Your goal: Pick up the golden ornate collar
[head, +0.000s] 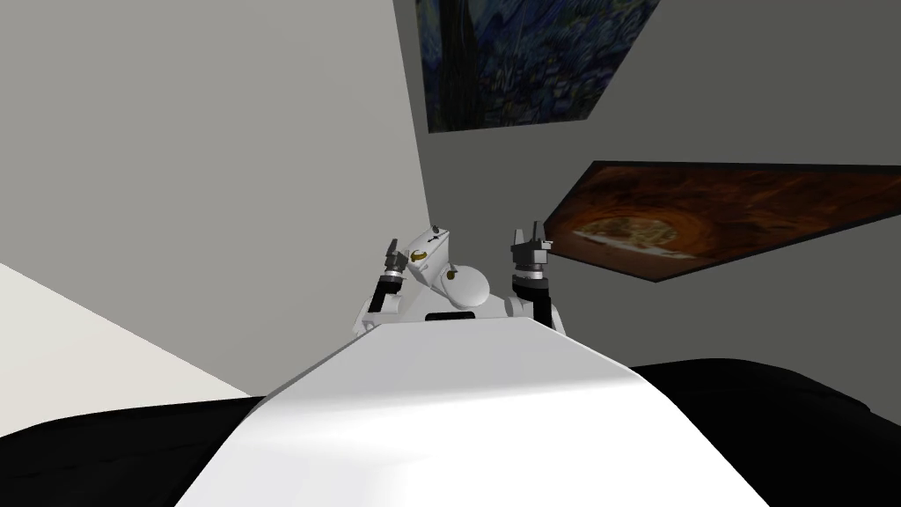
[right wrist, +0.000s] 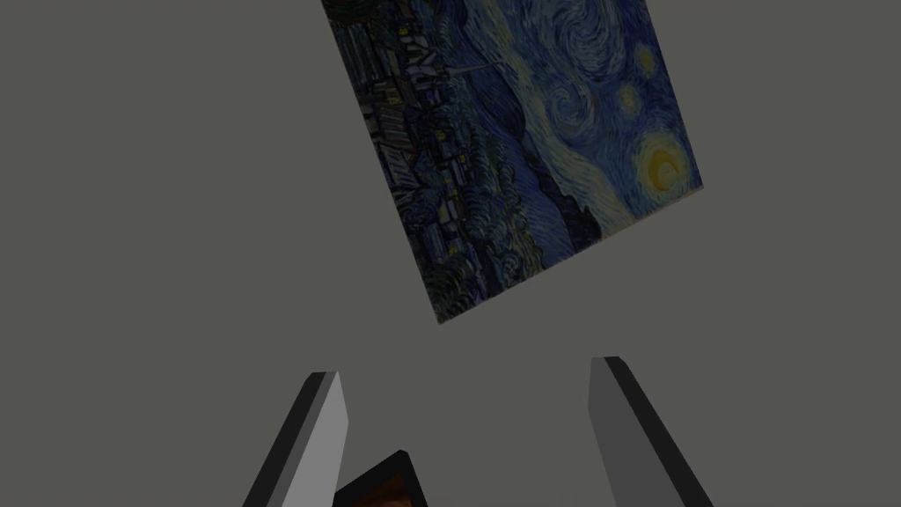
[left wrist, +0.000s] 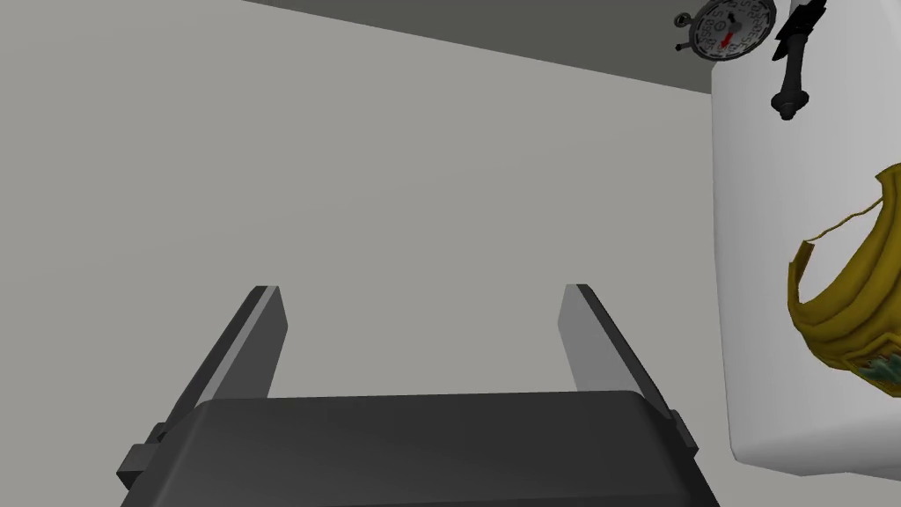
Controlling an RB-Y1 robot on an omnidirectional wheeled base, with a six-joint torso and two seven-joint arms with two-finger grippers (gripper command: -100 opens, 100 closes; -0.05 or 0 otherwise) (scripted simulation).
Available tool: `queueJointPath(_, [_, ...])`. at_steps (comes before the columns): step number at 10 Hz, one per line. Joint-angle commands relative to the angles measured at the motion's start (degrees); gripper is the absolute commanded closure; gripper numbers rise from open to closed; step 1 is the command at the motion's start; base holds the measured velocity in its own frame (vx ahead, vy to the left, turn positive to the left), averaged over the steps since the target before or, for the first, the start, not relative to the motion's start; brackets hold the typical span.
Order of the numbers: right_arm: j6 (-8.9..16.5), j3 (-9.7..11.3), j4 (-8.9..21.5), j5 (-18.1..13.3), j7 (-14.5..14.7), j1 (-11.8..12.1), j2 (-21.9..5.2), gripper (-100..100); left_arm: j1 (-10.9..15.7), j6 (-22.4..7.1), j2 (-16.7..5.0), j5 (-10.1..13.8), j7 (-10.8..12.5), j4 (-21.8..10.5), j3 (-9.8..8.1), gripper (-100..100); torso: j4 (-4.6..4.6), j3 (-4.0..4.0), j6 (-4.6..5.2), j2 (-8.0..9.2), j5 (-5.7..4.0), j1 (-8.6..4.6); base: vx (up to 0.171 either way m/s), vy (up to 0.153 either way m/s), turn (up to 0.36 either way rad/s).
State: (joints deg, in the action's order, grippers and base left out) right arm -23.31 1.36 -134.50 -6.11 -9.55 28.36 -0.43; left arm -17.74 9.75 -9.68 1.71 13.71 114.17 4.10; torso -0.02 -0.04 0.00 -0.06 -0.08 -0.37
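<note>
The golden ornate collar [head: 420, 255] lies on a small white stand [head: 437, 242] in the room's corner. In the left wrist view the collar [left wrist: 849, 299] is a curved yellow band with a greenish trim on the white top [left wrist: 757, 264], off to one side of my fingers. My left gripper [head: 392, 255] hangs beside the stand, apart from the collar. Seen from the wrist, the left gripper [left wrist: 422, 295] is open and holds nothing, facing a plain light grey wall. My right gripper [head: 531, 236] is raised on the stand's other side; in its wrist view the right gripper [right wrist: 465, 370] is open and holds nothing.
A round stopwatch-like dial [left wrist: 732, 26] and a slim black object [left wrist: 794, 62] lie at the top's far end. A rounded white object [head: 466, 283] sits in front of the stand. Two walls meet close behind it, with dark paintings [head: 721, 216] on the right wall.
</note>
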Motion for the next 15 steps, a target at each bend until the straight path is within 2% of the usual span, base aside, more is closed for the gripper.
queueJointPath(1, [0.00, 0.00, 0.00, 0.00, 0.00, 0.00, 0.00, 0, 2.86, -2.86, -0.92, -0.18, 1.94, -2.86, -0.07, -100, 0.00, 0.00, 0.00, 0.00, 0.00, 0.00, 0.013, -0.110, 0.064])
queueJointPath(2, [0.00, 0.00, 0.00, 0.00, 0.00, 0.00, 0.00, 0, 3.24, -3.22, -0.92, -0.18, 1.94, -3.25, -0.07, -100, 0.00, -0.02, 0.00, -0.03, -0.01, -0.03, 0.007, -0.073, 0.017])
queueJointPath(5, [0.00, 0.00, 0.00, 0.00, 0.00, 0.00, 0.00, 0, 8.46, -8.14, -1.93, -0.77, 5.30, -8.73, 0.21, -100, 0.01, 0.01, 0.00, 0.01, 0.01, 0.06, -0.003, -0.090, 0.053])
queueJointPath(6, [0.00, 0.00, 0.00, 0.00, 0.00, 0.00, 0.00, 0, 8.92, -8.62, -1.93, -0.77, 5.30, -9.46, 0.21, -100, 0.01, 0.02, 0.01, 0.04, -0.02, -0.07, 0.007, -0.084, 0.026])
queueJointPath(7, [0.00, 0.00, 0.00, 0.00, 0.00, 0.00, 0.00, 0, 10.90, -10.52, -2.22, -0.98, 6.48, -11.69, 0.31, -100, 0.01, 0.01, 0.00, 0.01, -0.01, 0.04, 0.011, -0.055, 0.039])
queueJointPath(8, [0.00, 0.00, 0.00, 0.00, 0.00, 0.00, 0.00, 0, 10.90, -10.52, -2.22, -0.98, 6.48, -11.69, 0.31, -100, 0.00, 0.00, 0.00, -0.01, 0.02, 0.13, 0.002, -0.041, 0.027])
queueJointPath(10, [0.00, 0.00, 0.00, 0.00, 0.00, 0.00, 0.00, 0, 14.99, -14.00, -2.77, -1.41, 8.88, -16.13, 0.50, -100, 0.00, 0.00, 0.00, 0.01, 0.03, 0.16, -0.004, -0.075, 0.064])
queueJointPath(11, [0.00, 0.00, 0.00, 0.00, 0.00, 0.00, 0.00, 0, 14.99, -14.43, -2.77, -1.41, 8.88, -16.37, 0.50, -100, 0.01, 0.02, -0.01, 0.03, 0.01, 0.06, 0.002, -0.079, 0.025])
queueJointPath(14, [0.00, 0.00, 0.00, 0.00, 0.00, 0.00, 0.00, 0, 21.32, -19.82, -3.64, -2.07, 12.54, -22.60, 0.78, -100, 0.00, -0.01, 0.00, -0.01, 0.00, 0.02, 0.000, -0.094, 0.059])
queueJointPath(15, [0.00, 0.00, 0.00, 0.00, 0.00, 0.00, 0.00, 0, 21.32, -20.48, -3.64, -2.07, 12.54, -23.87, 0.78, -100, 0.00, 0.01, 0.00, 0.01, -0.01, -0.03, -0.009, -0.089, 0.031])
